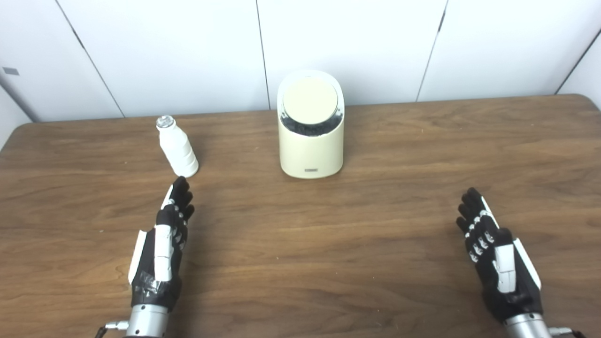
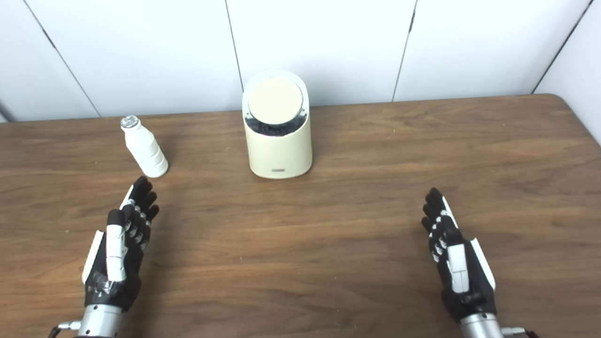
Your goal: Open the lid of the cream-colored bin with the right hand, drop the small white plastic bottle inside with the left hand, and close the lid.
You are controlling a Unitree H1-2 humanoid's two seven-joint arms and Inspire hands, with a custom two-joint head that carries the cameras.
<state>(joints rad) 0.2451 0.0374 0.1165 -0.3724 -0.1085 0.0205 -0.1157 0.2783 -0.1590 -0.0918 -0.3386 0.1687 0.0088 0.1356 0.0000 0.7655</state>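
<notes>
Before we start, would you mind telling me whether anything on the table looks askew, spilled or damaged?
Nothing stands out. The bottle stands upright and capped, the bin sits upright with its lid on, and both the left hand and right hand rest open, apart from them.

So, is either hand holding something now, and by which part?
Nothing is held. The left hand and right hand are both open above the wooden table; the small white plastic bottle stands untouched.
</notes>
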